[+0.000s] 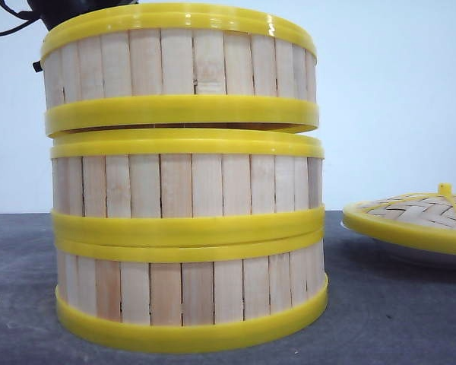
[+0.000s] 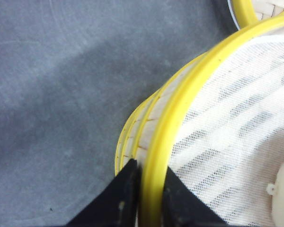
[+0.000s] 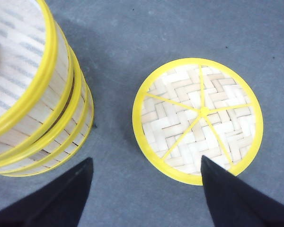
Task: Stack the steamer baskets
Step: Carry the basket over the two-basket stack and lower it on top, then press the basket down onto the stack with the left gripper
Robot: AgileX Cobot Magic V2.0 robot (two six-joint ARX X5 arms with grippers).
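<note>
While two round pale-slatted, yellow-rimmed steamer baskets (image 1: 188,251) sit stacked on the grey worktop (image 1: 15,289), the left pincer (image 2: 149,189), clamped on the third basket's (image 1: 178,68) rim, holds it just above them; the right pincer (image 3: 146,194) hangs apart.

Three steamer baskets are counted before me, piled one above another: a top basket (image 1: 178,70), a middle basket (image 1: 186,186) and a bottom basket (image 1: 190,296), each with pale wooden slats between two yellow rims. One woven lid (image 3: 198,120) with a yellow rim is counted beside the pile, and in the front view one white plate (image 1: 429,257) shows as a thin edge beneath it. Of my own grippers I count two, the left gripper (image 2: 149,198) and the right gripper (image 3: 146,189), each showing two black fingers.
</note>
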